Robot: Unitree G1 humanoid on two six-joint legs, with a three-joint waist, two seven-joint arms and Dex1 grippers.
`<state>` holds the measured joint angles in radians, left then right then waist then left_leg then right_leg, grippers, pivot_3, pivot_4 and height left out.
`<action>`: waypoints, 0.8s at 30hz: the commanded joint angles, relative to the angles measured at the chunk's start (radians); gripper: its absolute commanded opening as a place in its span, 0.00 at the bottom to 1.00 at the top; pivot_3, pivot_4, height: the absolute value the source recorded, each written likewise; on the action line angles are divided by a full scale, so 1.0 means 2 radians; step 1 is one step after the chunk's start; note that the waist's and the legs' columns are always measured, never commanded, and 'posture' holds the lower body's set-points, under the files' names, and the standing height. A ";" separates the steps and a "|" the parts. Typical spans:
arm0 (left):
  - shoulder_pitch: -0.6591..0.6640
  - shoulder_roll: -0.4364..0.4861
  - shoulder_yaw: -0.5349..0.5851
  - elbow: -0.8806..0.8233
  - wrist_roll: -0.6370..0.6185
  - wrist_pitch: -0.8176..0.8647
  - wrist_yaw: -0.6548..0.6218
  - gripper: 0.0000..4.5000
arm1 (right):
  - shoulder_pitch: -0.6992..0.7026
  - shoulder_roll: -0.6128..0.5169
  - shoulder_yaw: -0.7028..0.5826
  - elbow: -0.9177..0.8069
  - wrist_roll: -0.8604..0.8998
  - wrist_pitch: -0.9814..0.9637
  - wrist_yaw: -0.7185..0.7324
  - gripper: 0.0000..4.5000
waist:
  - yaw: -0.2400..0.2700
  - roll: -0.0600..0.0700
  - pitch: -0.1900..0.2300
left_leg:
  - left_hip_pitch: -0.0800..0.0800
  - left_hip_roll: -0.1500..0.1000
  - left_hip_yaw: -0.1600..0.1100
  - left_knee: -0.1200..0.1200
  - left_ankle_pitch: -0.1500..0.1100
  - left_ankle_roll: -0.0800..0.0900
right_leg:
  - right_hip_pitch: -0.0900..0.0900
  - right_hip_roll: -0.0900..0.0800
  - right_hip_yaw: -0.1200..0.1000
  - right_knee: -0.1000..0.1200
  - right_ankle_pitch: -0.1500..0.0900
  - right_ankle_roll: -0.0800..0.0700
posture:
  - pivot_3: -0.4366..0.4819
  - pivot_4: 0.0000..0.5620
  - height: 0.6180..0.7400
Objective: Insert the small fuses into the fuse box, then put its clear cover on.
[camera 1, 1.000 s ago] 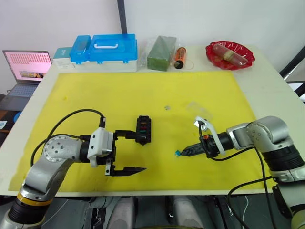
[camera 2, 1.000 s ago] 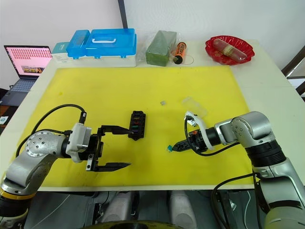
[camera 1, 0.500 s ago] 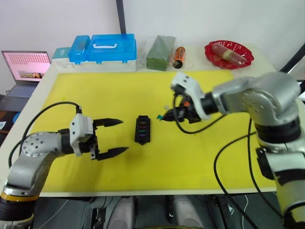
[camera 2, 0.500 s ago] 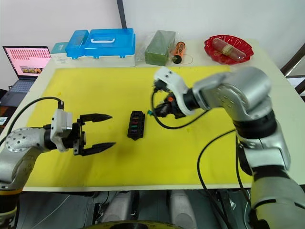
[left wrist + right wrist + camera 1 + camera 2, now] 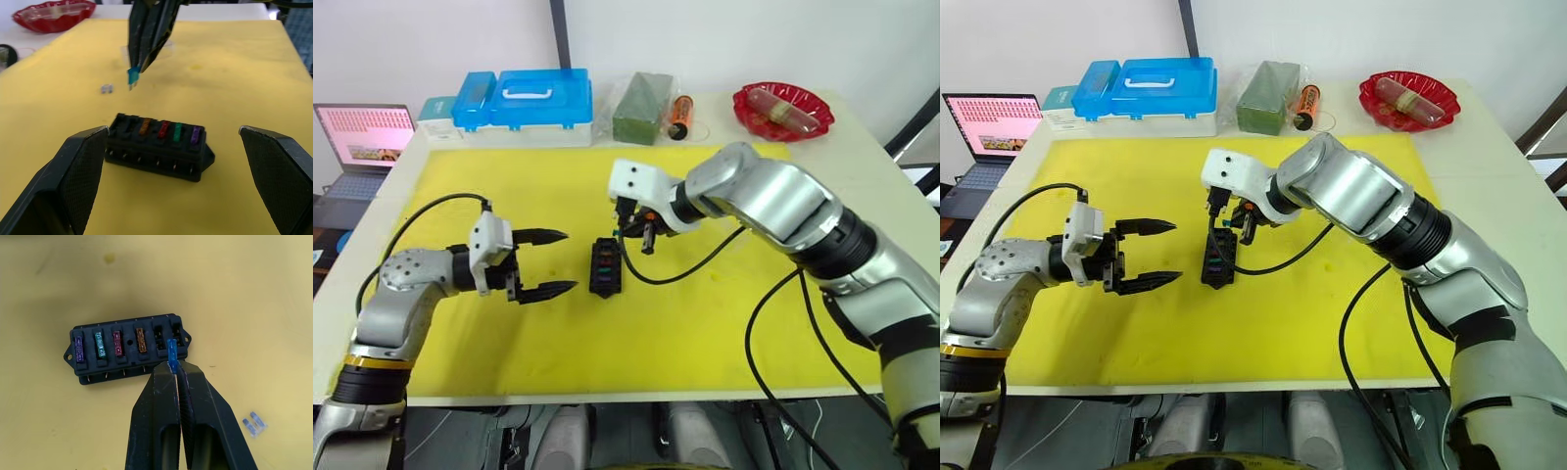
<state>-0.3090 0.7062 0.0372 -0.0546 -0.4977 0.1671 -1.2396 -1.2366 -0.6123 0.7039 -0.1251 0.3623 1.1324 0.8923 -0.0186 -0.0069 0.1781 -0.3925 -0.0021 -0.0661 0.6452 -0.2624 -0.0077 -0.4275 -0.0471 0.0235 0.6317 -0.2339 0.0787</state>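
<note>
Fuse box (image 5: pixel 129 350): two end slots empty; right tool (image 5: pixel 172 368) pinching blue fuse (image 5: pixel 171 350) above; left tool (image 5: pixel 548 263) agape, apart.

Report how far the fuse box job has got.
Done: four fuses, purple, green, red and orange, sit in the fuse box; two slots are empty. In hand: the right gripper holds a blue fuse above the box; the left gripper is open beside it. Left: that fuse, the grey fuse on the mat, then the clear cover.
</note>
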 commanded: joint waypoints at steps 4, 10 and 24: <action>-0.018 -0.016 0.001 0.018 -0.001 -0.007 0.001 1.00 | -0.007 0.020 0.006 0.012 -0.038 -0.037 0.023 0.01 | 0.000 0.000 0.000 | 0.000 0.000 0.000 0.000 0.000 0.000 | 0.000 0.000 0.000 0.000 0.000 0.000 | 0.48 0.27 1.00; -0.028 -0.028 0.006 0.037 0.003 -0.010 0.007 1.00 | -0.004 0.038 0.014 0.040 -0.068 -0.059 0.039 0.01 | 0.000 0.000 0.000 | 0.000 0.000 0.000 0.000 0.000 0.000 | 0.000 0.000 0.000 0.000 0.000 0.000 | 0.48 0.27 1.00; -0.035 -0.031 0.001 0.050 0.013 -0.024 0.002 1.00 | 0.006 0.065 0.012 0.066 -0.109 -0.073 0.068 0.01 | 0.000 0.000 0.000 | 0.000 0.000 0.000 0.000 0.000 0.000 | 0.000 0.000 0.000 0.000 0.000 0.000 | 0.48 0.27 1.00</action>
<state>-0.3648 0.6421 0.0232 0.0589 -0.4688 0.1378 -1.2354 -1.2132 -0.4897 0.7482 0.0226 0.1594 0.9948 1.0187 -0.0183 -0.0069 0.1781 -0.3924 -0.0023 -0.0666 0.6452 -0.2624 -0.0078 -0.4276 -0.0472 0.0233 0.6321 -0.2338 0.0788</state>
